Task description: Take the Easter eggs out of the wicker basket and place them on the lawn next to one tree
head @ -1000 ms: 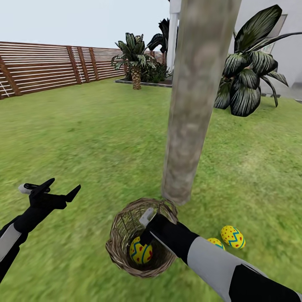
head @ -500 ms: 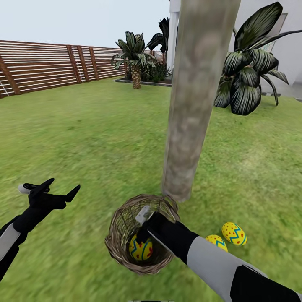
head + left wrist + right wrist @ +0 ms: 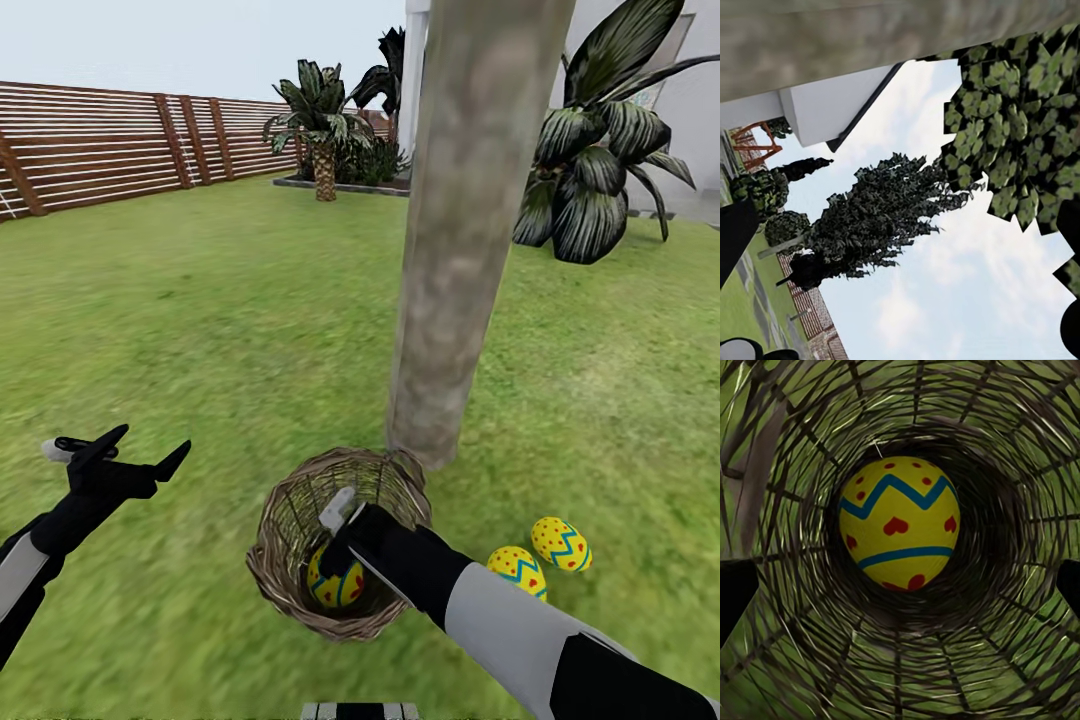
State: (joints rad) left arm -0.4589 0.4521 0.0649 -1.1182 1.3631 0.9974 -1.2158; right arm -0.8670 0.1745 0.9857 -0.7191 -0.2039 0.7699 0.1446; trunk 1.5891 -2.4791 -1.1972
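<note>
Reaching into the wicker basket (image 3: 300, 555), your right gripper (image 3: 335, 545) sits inside the rim, just above the one Easter egg (image 3: 335, 585) left in there. In the right wrist view that egg (image 3: 900, 523) lies at the bottom of the woven well (image 3: 795, 607), centred between the two dark fingertips (image 3: 735, 596) at the picture's edges; the fingers stand spread wide and touch nothing.

The basket rests on the lawn (image 3: 200, 320) at about 7 o'clock from the foot of the tree (image 3: 470, 230), its far rim just beside the trunk's base. The other two eggs lie on the grass at roughly 4 o'clock from the trunk: one (image 3: 518, 570) close against your right forearm, the second (image 3: 561, 543) just beside it at its 2 o'clock. Both are near the trunk and clear of the basket.

Your left gripper (image 3: 140, 450) hangs over bare grass at 9 o'clock from the basket, well apart from it, fingers parted and holding nothing. Its wrist camera looks up at sky, a dark conical tree (image 3: 870, 225), leafy canopy (image 3: 1020, 142) and the pale trunk (image 3: 870, 37).

At 11 o'clock in the distance runs the slatted fence (image 3: 120, 150); a striped broad-leaved plant (image 3: 595, 150) stands at 1 o'clock past the trunk.
</note>
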